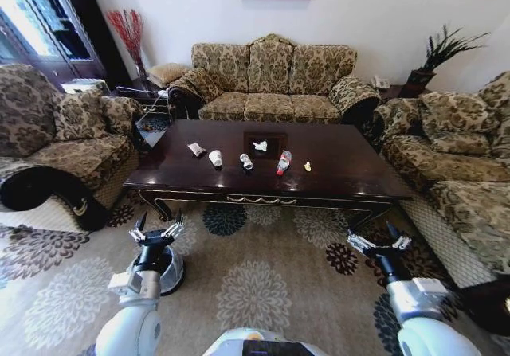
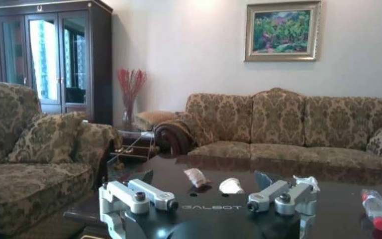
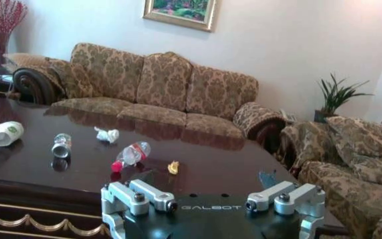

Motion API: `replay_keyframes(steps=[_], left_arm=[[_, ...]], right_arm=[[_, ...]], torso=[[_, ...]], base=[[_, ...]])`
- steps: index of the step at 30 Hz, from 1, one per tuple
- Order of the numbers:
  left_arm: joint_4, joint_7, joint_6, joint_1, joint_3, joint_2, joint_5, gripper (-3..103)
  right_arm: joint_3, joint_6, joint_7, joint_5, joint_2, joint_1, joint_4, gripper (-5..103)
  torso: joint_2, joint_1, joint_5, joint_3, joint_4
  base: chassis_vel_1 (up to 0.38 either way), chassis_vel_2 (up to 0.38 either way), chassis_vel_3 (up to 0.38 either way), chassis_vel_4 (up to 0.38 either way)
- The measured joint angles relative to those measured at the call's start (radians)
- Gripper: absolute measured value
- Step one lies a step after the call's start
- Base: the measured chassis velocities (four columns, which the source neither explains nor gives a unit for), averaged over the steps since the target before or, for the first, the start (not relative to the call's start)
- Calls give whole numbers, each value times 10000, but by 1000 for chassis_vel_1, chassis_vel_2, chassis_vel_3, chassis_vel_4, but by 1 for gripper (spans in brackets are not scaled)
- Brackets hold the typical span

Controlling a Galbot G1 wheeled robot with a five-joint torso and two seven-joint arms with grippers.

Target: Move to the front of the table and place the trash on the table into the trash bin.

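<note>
My left gripper (image 1: 157, 233) is wide open and holds nothing. It hangs low over the carpet, just in front of the table's left corner. My right gripper (image 1: 380, 241) is wide open too, with nothing in it. It hangs near the table's right front corner.

Right under my left gripper, down on the floor, I can see the trash bin (image 1: 169, 270). My arm covers part of it.

The table (image 1: 343, 173) is big, dark and shiny. It sits just ahead of me, with sofas around it. The trash lies in a loose row across the middle. From my left there is a crumpled wrapper (image 1: 195, 149), then a white paper cup (image 1: 215, 158) on its side, then a small can (image 1: 246, 162), then a clear bottle (image 1: 284, 162) with a red label, lying down. A tiny yellow scrap (image 1: 307, 166) sits just beside the bottle. A white crumpled paper (image 1: 260, 145) lies a bit farther back.

I think I am about at the front of the table now, so the driving part looks almost done. Nothing has been picked up yet. All the trash is well away from both grippers. To grab a piece, I would need to lean forward and reach far over the table top. The cup and the can look easiest for my left arm, since the bin is on that side.
</note>
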Motion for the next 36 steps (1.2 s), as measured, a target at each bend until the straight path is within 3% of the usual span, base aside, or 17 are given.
replay_keyframes(steps=[36], left_arm=[[154, -11, -162, -35, 25, 277, -53, 100]], right_arm=[[-94, 552, -252, -389, 607, 105, -467, 100]], torso=[[0, 0, 0, 0, 0]], base=[[0, 0, 0, 0]])
